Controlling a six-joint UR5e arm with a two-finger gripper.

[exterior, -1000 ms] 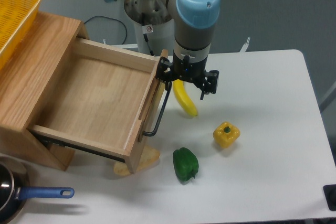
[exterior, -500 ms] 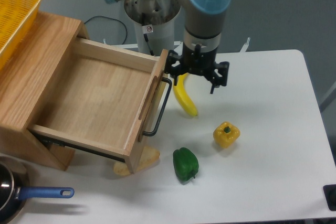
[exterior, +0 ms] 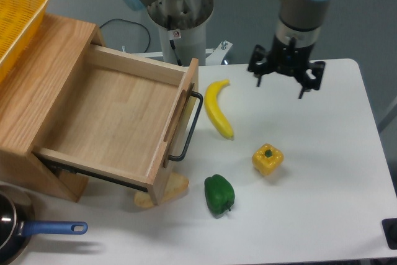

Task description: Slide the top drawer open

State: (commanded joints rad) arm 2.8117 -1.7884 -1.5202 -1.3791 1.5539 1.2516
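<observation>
**Standing open: drawer pulled out, arm off to the far side**

Spreading across most of the view is one white table [exterior: 310, 215], its far edge meeting a plain grey-blue wall and its right edge running down toward the near right corner. One light wooden cabinet [exterior: 28, 91] sits along the table's left edge, with one yellow basket [exterior: 15, 17] resting on its top at the far left corner. One robot arm rises from a grey pedestal [exterior: 180, 29] at the table's far edge, and a black cable loops behind the cabinet.

Next in size, the top drawer [exterior: 111, 116] is slid well out of the cabinet, showing a shallow, bare plain-wood interior. Its front panel faces the table's middle, and a single black bar handle [exterior: 189, 125] runs along it.

The gripper [exterior: 285, 82] hangs over the far right part of the table, well apart from the drawer and to its right. Its two black fingers stand spread, with nothing between them.

Smaller things lie on the table: one banana [exterior: 217, 108] just beside the handle, between drawer and gripper; one green pepper [exterior: 219, 195] near the front edge; one yellow pepper [exterior: 267, 159] right of it. One pale flat piece [exterior: 177, 185] pokes out under the drawer's near corner. One pan with a blue handle [exterior: 53, 228] sits at the near left corner.
</observation>
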